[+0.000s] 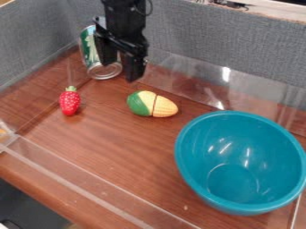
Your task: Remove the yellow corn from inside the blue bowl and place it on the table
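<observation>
The yellow corn (pixel 153 105) lies on its side on the table (pixel 107 143), its green end to the left, apart from the bowl. The blue bowl (pixel 242 162) sits at the front right with nothing inside it. My gripper (pixel 121 70) hangs open above and to the left of the corn, pointing straight down, nothing between its black fingers (pixel 136 68). It stands just in front of the green can.
A green tin can (pixel 97 50) stands at the back left, partly behind the gripper. A red toy strawberry (pixel 71 101) lies at the left. Clear acrylic walls (pixel 84 183) edge the tabletop, and a grey partition runs along the back.
</observation>
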